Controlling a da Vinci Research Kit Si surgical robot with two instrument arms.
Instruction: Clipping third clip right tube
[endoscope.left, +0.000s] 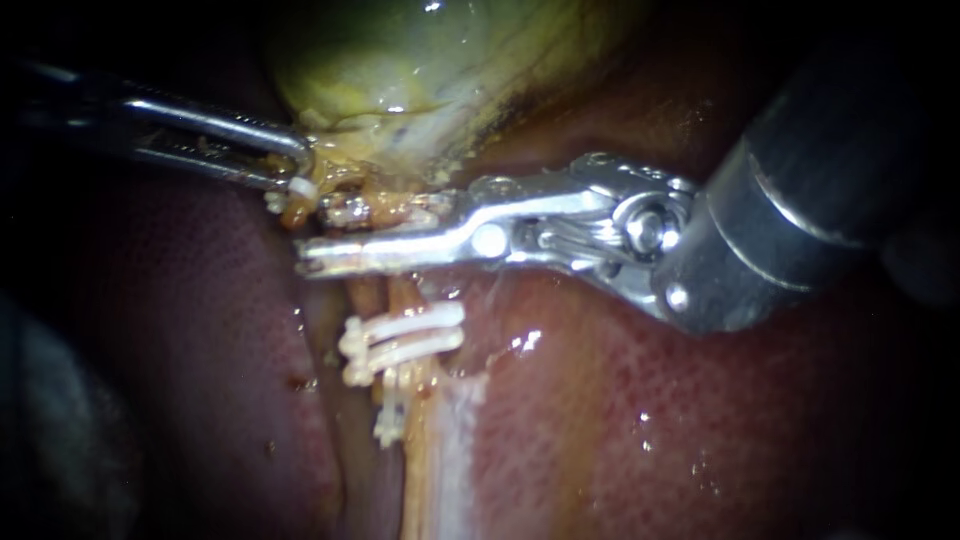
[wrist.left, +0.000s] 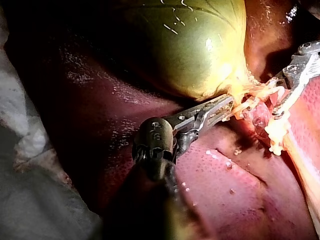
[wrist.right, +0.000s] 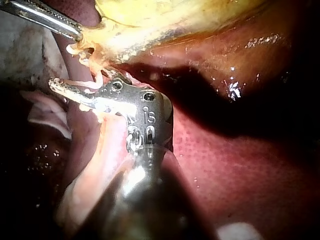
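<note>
Your right instrument (endoscope.left: 318, 230) holds its claw open astride the tube (endoscope.left: 403, 300), just far of the two clips (endoscope.left: 405, 335) and near of the gallbladder (endoscope.left: 420, 60). Your left instrument (endoscope.left: 300, 165) has its claw closed on the gallbladder's neck. Closing on only part of the tube would likely leave it unsealed. If the left grip slackens, the tube may slip out.
</note>
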